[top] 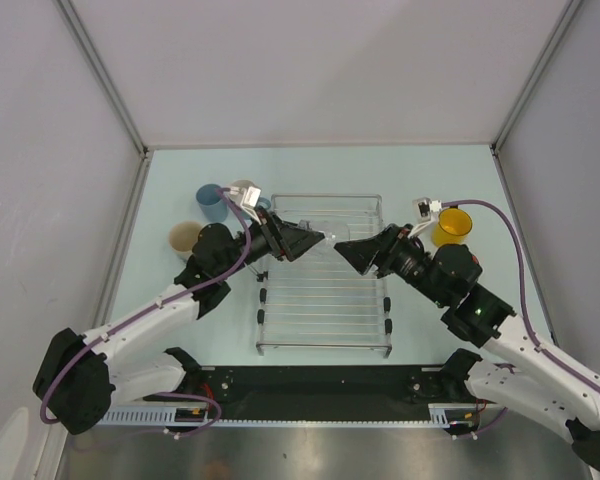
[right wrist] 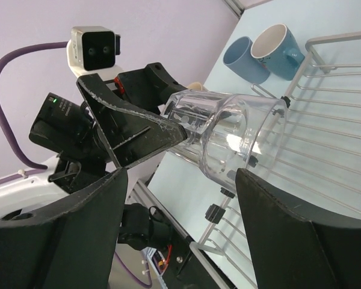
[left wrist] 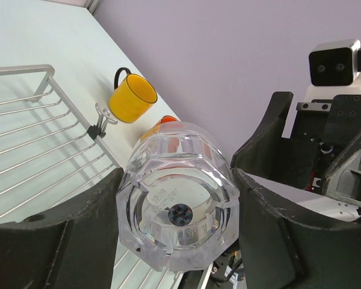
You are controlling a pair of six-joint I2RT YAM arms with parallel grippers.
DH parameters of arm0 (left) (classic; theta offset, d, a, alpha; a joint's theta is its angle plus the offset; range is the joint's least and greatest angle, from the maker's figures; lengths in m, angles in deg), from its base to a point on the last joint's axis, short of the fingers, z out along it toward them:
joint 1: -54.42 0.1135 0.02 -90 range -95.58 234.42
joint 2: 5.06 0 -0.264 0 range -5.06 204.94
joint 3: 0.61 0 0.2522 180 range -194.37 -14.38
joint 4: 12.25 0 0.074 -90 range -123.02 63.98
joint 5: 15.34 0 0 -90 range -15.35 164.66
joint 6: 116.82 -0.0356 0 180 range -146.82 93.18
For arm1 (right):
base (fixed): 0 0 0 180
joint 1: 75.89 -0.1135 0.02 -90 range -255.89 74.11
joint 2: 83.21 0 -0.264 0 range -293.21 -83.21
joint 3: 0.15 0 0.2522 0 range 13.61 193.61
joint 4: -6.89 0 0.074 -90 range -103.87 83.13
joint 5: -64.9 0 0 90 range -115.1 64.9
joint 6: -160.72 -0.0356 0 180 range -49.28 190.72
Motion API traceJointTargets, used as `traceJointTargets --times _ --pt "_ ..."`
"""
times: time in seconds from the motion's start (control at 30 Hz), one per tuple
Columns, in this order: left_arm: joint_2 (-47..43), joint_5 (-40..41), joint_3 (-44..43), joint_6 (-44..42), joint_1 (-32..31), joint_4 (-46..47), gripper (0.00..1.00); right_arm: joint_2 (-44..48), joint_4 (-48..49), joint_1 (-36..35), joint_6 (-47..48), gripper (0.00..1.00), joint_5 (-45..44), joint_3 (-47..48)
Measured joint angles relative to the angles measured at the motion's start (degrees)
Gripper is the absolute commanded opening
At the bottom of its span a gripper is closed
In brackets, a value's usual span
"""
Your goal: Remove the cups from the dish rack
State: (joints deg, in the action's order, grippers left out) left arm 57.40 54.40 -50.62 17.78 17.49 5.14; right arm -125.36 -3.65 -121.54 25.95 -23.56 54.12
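Dish rack (top: 323, 310) looks bare to you. Right gripper (top: 340, 245): jaws wide, gripping nothing. Left gripper (top: 318, 238): clamped on the last piece. Off-rack already: blue pair (top: 211, 203) and beige cup (top: 185, 238) at 10 o'clock, yellow cup (top: 452, 225) and orange mug (left wrist: 159, 122) at 2. Clear glass (left wrist: 177, 205) is over the rack's far end, axis level, mouth toward 3 o'clock.

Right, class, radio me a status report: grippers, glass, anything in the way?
Left gripper shut on glass, over rack. Right gripper open, facing glass mouth. Nothing between them.
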Motion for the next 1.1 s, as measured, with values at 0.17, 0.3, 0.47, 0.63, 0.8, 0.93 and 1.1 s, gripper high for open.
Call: traceJointTargets --times 0.17,0.3,0.47,0.63,0.8,0.93,1.1 --pt "-0.11 -0.37 0.00 0.50 0.17 0.52 0.00 -0.90 0.00 -0.04 0.04 0.78 -0.20 0.00" --pt "-1.01 -1.36 0.04 1.73 0.20 1.77 0.00 -2.21 0.09 -0.04 0.26 0.78 -0.20 0.00" --pt "-1.90 -2.64 0.74 3.65 0.20 4.74 0.00 -4.55 0.87 -0.04 0.46 0.76 -0.04 0.00" --pt "-2.14 -3.98 3.23 6.40 0.26 8.00 0.00 -6.25 3.26 -0.04 0.72 0.50 0.94 0.00" --pt "-1.25 -5.01 5.86 9.38 0.50 11.61 0.00 -7.39 6.51 -0.37 0.76 0.20 3.23 0.00" --pt "-0.24 -6.19 6.40 13.11 1.42 16.35 0.00 -7.96 9.88 0.13 -0.85 0.00 5.75 -0.02" --pt "-0.20 -8.44 6.36 16.90 1.60 21.05 0.09 -7.15 13.57 -0.02 -2.23 0.00 8.81 0.00"
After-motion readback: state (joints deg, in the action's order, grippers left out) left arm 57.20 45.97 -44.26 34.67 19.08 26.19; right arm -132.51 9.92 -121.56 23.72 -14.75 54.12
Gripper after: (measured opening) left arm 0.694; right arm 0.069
